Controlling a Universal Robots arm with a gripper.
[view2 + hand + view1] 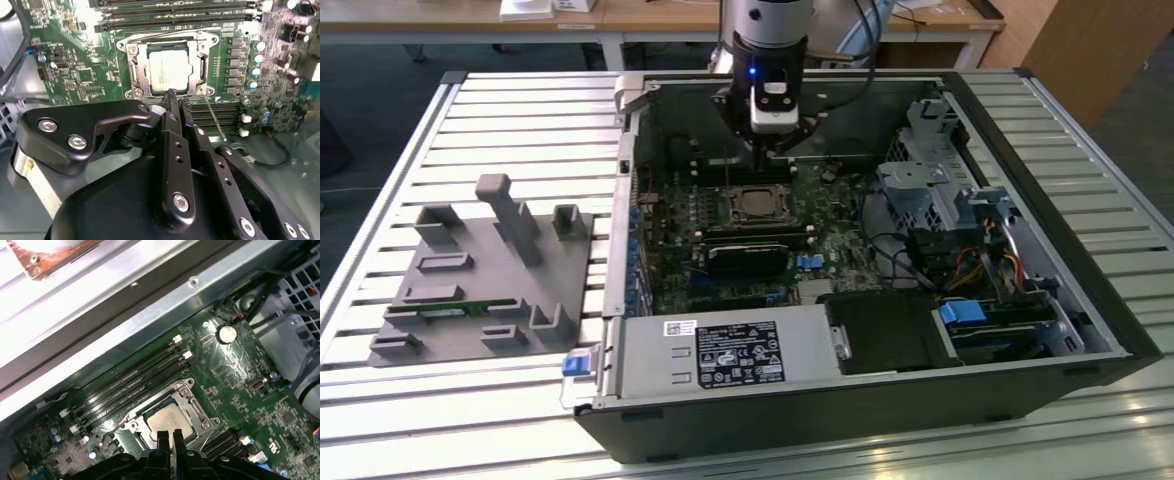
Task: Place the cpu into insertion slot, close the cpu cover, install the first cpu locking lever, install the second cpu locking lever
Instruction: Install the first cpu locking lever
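Exterior view showed my gripper [771,152] at twelve o'clock of the insertion slot [754,206]. The cpu [169,71] lay seated under the lowered cpu cover [141,70], and the fingers [170,102] were pinched together, I judged, as a narrow tip for the locking lever [215,120]

Both wrist views look closely at the cpu [169,70] [167,421].

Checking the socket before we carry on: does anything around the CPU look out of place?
The cpu lies flat under the closed cpu cover. One wire locking lever juts out loose at an angle from a corner of that cover, beside the hand, not latched down.
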